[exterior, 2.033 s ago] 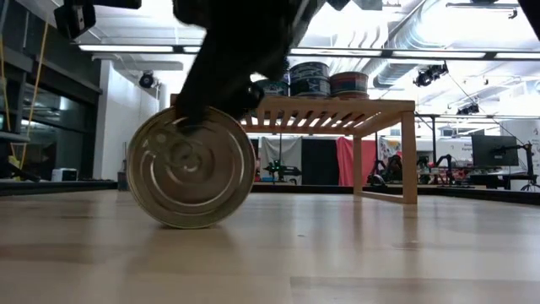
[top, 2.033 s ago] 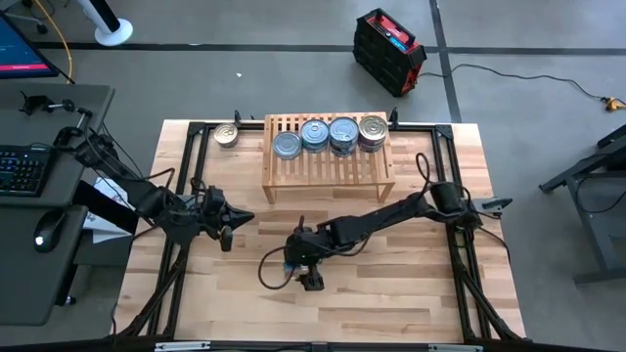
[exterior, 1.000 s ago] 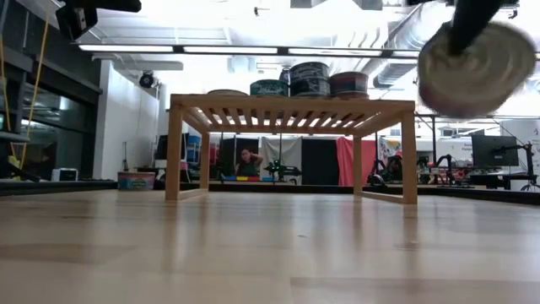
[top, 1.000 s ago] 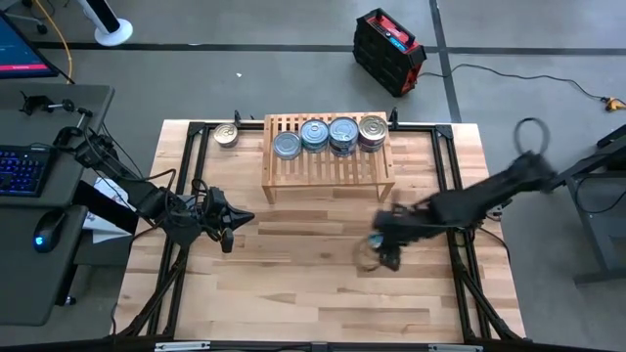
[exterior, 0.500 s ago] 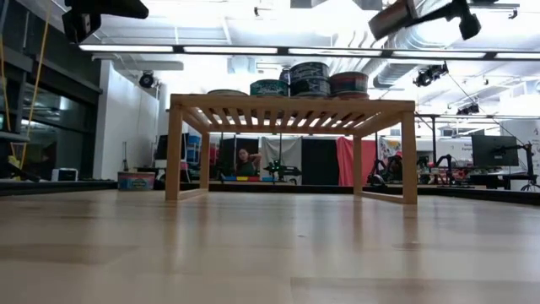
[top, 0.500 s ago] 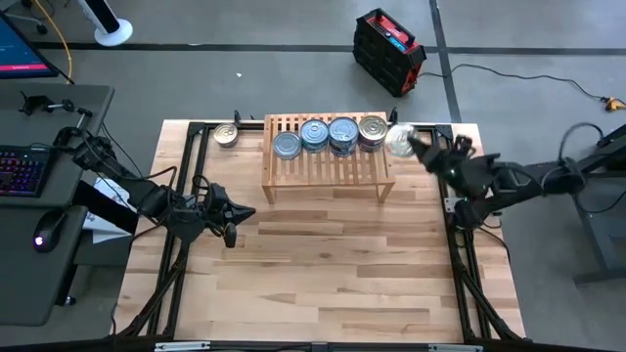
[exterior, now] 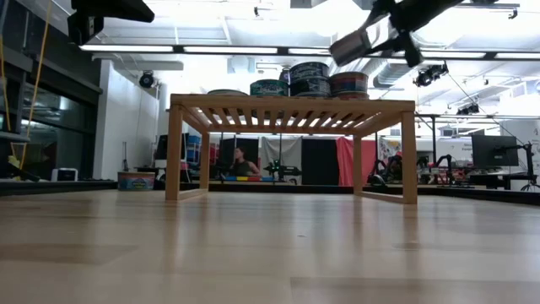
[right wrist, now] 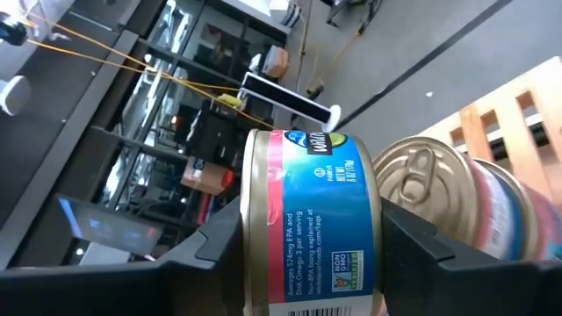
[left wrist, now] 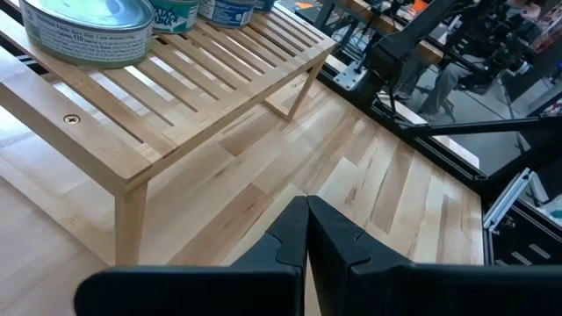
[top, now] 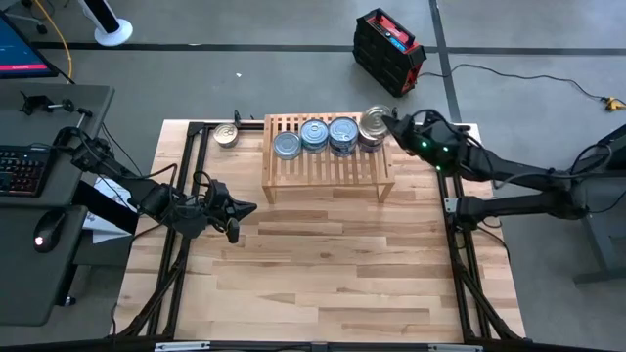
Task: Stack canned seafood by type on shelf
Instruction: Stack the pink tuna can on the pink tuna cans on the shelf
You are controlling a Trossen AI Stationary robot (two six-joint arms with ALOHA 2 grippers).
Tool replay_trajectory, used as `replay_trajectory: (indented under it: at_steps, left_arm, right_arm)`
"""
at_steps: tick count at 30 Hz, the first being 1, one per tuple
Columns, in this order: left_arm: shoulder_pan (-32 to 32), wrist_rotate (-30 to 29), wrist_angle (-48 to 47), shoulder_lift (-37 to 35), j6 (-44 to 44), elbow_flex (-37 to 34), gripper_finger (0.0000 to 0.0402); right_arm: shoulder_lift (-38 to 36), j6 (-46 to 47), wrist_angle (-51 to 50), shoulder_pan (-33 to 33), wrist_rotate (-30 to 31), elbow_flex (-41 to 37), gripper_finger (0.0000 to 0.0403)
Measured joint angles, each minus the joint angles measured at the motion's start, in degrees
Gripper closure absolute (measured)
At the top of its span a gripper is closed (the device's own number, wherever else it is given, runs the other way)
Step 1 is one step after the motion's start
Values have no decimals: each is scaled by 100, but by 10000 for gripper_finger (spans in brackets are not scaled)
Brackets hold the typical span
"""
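Observation:
The shelf point(top: 328, 161) stands at the table's far middle with several tins of canned seafood on its slats, such as one point(top: 287, 145) at the left and one with a pull ring point(right wrist: 435, 189) at the right end. Another tin point(top: 227, 135) sits on the table left of the shelf. My right gripper point(top: 389, 124) is shut on a blue-and-red labelled tin point(right wrist: 312, 219) held over the shelf's right end point(exterior: 363, 38). My left gripper point(top: 235, 209) hangs shut over the table's left part, short of the shelf point(left wrist: 202, 88). My right gripper pinches the labelled tin between its two fingers point(right wrist: 219, 250), one on each flat face, so the label wall point(right wrist: 316, 263) faces the wrist camera. The fingers reach in from the table's right side. The tin hangs tilted, lifted clear above the shelf's right-end tin.
Black frame rails point(top: 445, 210) run along the table's left and right sides. The wooden tabletop point(top: 323, 284) lies bare in front of the shelf. A desk with a keyboard point(top: 24, 166) stands left of the table.
My right gripper has carried the tin up from low over the table's near middle to the right and toward the far edge, then a little left, to above the shelf's right end. The tin stood on the table before I gripped it, and now hangs tilted.

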Motion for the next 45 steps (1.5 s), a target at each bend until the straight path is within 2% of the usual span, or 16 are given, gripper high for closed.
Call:
replay_trajectory:
  at_steps: [9,16,20,30,36,45]
  left_arm:
    - [0,2,-2,0,-60,0,401]
    - [0,2,-24,0,-76,0,401]
    - [0,2,-26,0,-79,0,401]
    - [0,4,-28,0,-83,0,401]
    - [0,7,-28,0,44,0,401]
    - [0,20,-24,0,-62,0,401]
  right_arm:
    - [465,153,133,-365,-221,2,236]
    - [465,155,179,-495,-149,9,159]
    - [465,165,146,-490,-156,9,139]
    - [465,153,118,-488,-243,9,138]
    - [465,208,102,-486,-639,9,137]
    - [468,0,100,-484,-608,9,137]
